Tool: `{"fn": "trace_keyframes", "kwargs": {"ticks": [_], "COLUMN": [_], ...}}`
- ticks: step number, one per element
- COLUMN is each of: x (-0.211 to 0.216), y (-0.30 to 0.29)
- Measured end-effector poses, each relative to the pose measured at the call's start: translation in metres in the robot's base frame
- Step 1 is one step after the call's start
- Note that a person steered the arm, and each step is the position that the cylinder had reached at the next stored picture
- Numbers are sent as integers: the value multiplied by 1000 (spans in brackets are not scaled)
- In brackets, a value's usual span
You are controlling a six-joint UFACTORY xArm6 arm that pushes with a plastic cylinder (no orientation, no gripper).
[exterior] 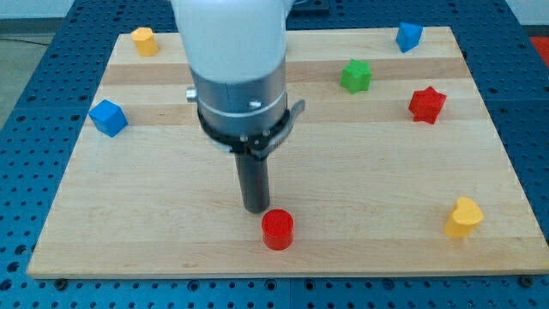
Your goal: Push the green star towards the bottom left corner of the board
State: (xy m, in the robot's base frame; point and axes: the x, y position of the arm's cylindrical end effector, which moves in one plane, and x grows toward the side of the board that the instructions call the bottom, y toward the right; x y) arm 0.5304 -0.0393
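The green star (pixel 355 75) lies on the wooden board (pixel 360 172) toward the view's top right of centre. My tip (pixel 256 208) is at the end of the dark rod, low in the middle of the board. It stands far to the lower left of the green star. A red cylinder (pixel 277 229) lies just to the lower right of my tip, close to it; I cannot tell if they touch.
A red star (pixel 426 104) lies right of the green star. A blue block (pixel 409 36) is at the top right, a yellow block (pixel 144 40) at the top left, a blue cube (pixel 108 118) at the left, a yellow heart-like block (pixel 464 217) at the bottom right.
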Motion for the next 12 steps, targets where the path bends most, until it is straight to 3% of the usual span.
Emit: {"fn": "trace_keyframes", "kwargs": {"ticks": [1,3,4,7,10,12], "x": [-47,-150,-180,-233,-220,-187], "y": [7,108,157,201,129,76]}}
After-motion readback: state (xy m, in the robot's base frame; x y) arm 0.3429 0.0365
